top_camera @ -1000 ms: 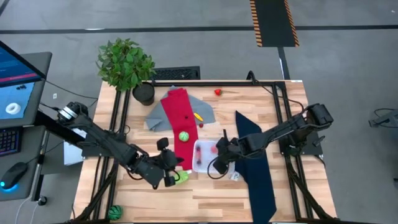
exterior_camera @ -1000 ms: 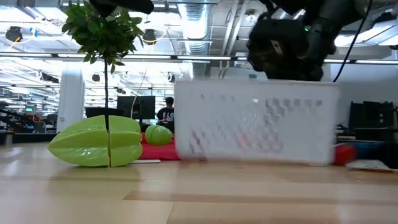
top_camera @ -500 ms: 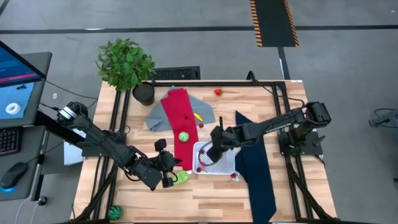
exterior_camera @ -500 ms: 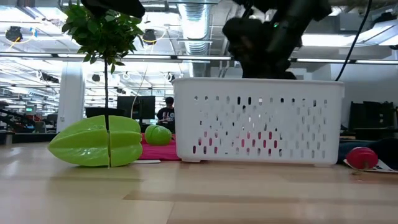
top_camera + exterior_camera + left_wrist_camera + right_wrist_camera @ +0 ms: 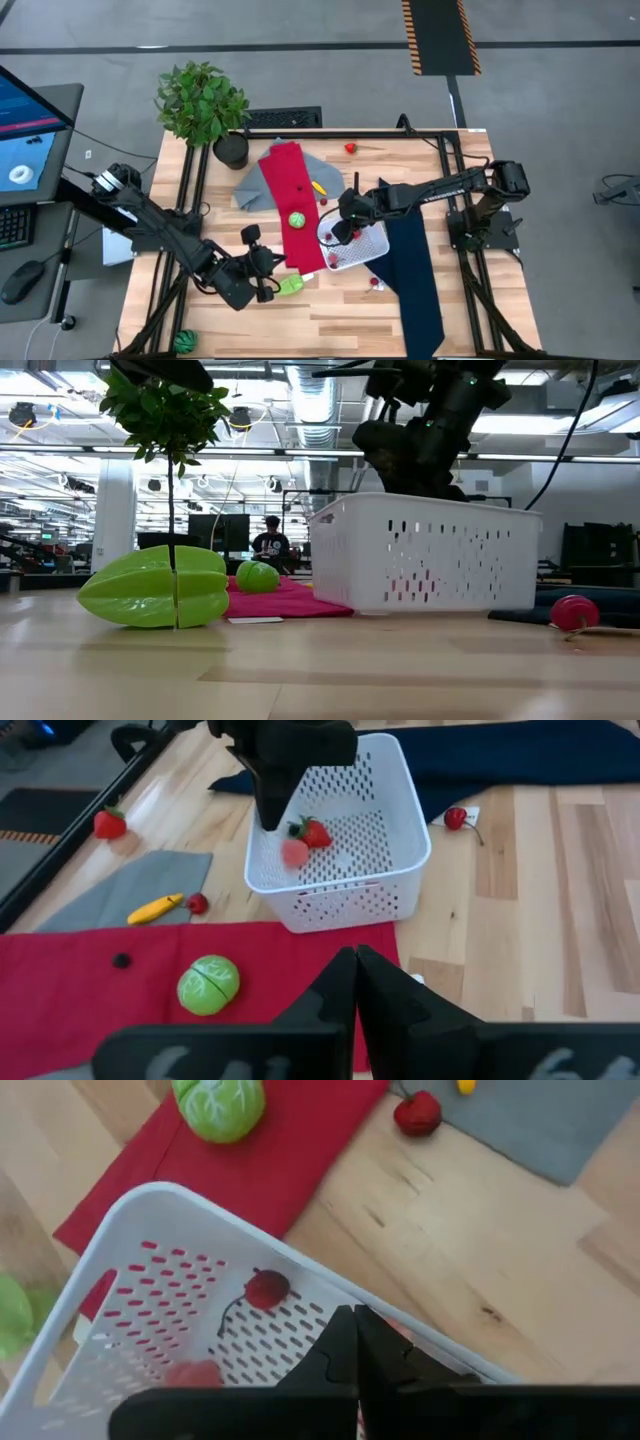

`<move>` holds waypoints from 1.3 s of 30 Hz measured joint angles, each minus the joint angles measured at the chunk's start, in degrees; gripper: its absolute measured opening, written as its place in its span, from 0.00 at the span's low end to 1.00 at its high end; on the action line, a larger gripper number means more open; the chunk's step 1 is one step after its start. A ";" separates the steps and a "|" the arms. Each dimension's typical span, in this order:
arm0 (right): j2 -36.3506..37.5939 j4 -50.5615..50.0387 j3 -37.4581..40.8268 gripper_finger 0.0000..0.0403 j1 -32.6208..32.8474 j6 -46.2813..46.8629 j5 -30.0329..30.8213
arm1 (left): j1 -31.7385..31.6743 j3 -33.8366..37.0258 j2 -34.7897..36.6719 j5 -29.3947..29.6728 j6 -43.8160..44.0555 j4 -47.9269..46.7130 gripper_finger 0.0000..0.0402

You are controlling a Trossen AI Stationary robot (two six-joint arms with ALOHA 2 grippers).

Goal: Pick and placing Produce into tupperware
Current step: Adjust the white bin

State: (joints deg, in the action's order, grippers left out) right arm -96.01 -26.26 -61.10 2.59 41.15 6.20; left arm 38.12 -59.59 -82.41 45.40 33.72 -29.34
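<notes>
The white tupperware (image 5: pixel 357 246) stands on the table, turned askew between the red cloth (image 5: pixel 297 205) and the navy cloth (image 5: pixel 410 265). A strawberry (image 5: pixel 316 832), a pink piece (image 5: pixel 295 853) and a cherry (image 5: pixel 265 1288) lie in it. My right gripper (image 5: pixel 345 228) is shut and reaches down inside the tub at its far-left end. A green star fruit (image 5: pixel 291 286) lies on the table near the front. My left gripper (image 5: pixel 268 284) hangs shut just to its left, touching nothing. A round green piece (image 5: pixel 296 219) rests on the red cloth. My right gripper, its fingers (image 5: pixel 335 1348) shut, comes slanting down from above into the tub and lies against the inner side of the wall below the rim (image 5: pixel 295 1265) at the tub's far-left end. The fingers hide whether the wall is between them. The tub's base stays on the table.
A cherry (image 5: pixel 375 283) lies on bare wood near the tub. A grey cloth (image 5: pixel 250 188) holds a yellow piece (image 5: pixel 318 187), with a small red piece (image 5: pixel 323 201) beside it. A strawberry (image 5: pixel 350 148) and a potted plant (image 5: pixel 205 105) sit at the far edge.
My right gripper, shut throughout, has swung toward the table's far edge and risen a little. The tub has gone with it: it has slid a little and turned about on the table, uncovering the cherry near its front side. The star fruit has stayed put.
</notes>
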 joint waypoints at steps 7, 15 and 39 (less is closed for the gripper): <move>3.18 -1.68 -1.01 0.04 0.26 -1.55 0.71 | 1.26 0.00 -0.04 2.08 -0.35 0.20 0.00; 2.02 -4.76 -6.97 0.05 4.49 0.56 -2.60 | 1.21 0.00 -0.04 2.24 0.30 -0.31 0.00; -14.94 2.39 -15.44 0.02 3.96 -5.47 -7.45 | 1.80 0.00 -0.07 3.41 3.92 -6.49 0.00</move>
State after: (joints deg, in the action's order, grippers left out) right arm -110.95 -23.88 -76.55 6.55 35.68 -1.24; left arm 39.92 -59.59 -82.48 48.82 37.64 -35.84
